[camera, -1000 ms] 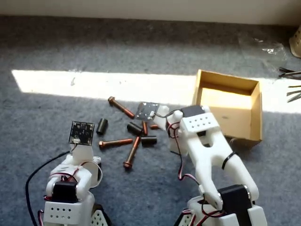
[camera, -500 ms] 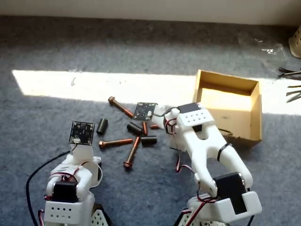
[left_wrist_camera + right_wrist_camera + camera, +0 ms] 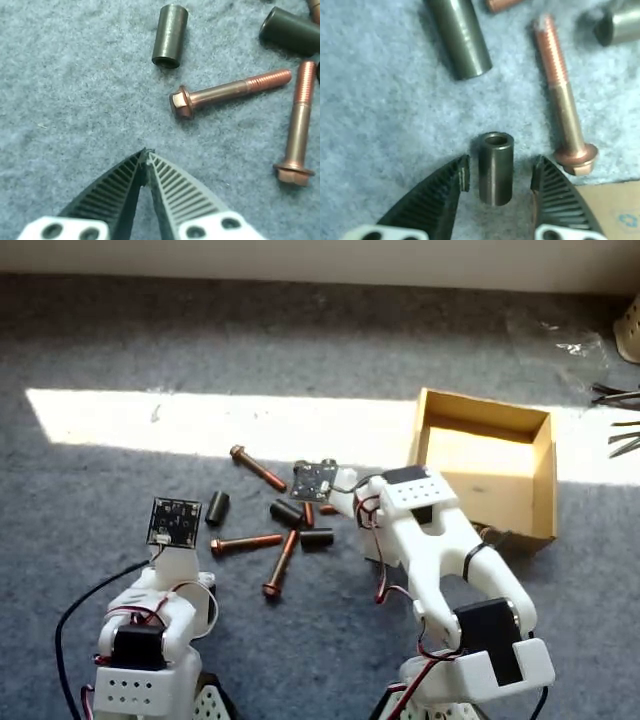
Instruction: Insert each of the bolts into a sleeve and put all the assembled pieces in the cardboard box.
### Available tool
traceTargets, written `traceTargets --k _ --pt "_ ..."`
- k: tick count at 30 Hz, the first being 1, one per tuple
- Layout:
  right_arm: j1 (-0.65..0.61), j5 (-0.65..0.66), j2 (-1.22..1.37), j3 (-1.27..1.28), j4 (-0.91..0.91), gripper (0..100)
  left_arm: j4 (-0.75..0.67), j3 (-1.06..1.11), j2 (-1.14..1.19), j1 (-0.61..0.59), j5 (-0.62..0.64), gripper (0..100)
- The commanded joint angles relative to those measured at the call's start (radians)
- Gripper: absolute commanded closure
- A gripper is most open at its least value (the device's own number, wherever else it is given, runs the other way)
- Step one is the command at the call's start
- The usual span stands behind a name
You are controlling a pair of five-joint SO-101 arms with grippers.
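My right gripper (image 3: 501,174) is open, low over the carpet, with a dark sleeve (image 3: 496,167) lying between its fingers and untouched by either. A copper bolt (image 3: 565,117) lies just beside it and a longer-looking sleeve (image 3: 459,35) farther out. In the high view the right arm (image 3: 420,530) stretches to the pile of bolts (image 3: 281,562) and sleeves (image 3: 317,538), left of the cardboard box (image 3: 545,480). My left gripper (image 3: 146,152) is shut and holds nothing, short of a bolt (image 3: 230,92) and a sleeve (image 3: 170,36).
Grey carpet runs all around, with a sunlit band across the middle. One bolt (image 3: 258,467) lies apart at the pile's far side, and one sleeve (image 3: 217,507) at its left. A corner of cardboard (image 3: 610,210) sits close to the right gripper. Dark tools (image 3: 620,395) lie at the far right edge.
The right arm's wrist has shifted slightly over the pile. The left arm has stayed still.
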Motion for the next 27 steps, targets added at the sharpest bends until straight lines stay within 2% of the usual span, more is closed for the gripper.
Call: traceTargets --k 1,6,10,15,21,27 --pt "0.005 0.008 -0.008 0.061 -0.09 80.3 0.0 0.022 -0.002 -0.012 -0.008 99" --pt "0.01 -0.034 -0.01 0.133 -0.203 80.3 0.0 0.022 -0.002 -0.012 -0.009 99" --pt "0.005 -0.072 -0.012 0.137 -0.225 80.3 0.0 0.022 -0.002 -0.012 -0.009 99" --pt "0.005 -0.077 -0.012 0.14 -0.222 81.0 0.0 0.022 -0.002 -0.012 -0.009 99" --pt "0.005 -0.075 -0.012 0.137 -0.14 94.7 0.0 0.022 -0.002 -0.012 -0.009 99" --pt "0.005 -0.077 -0.013 0.136 -0.084 95.4 0.0 0.022 -0.002 -0.012 -0.009 99"
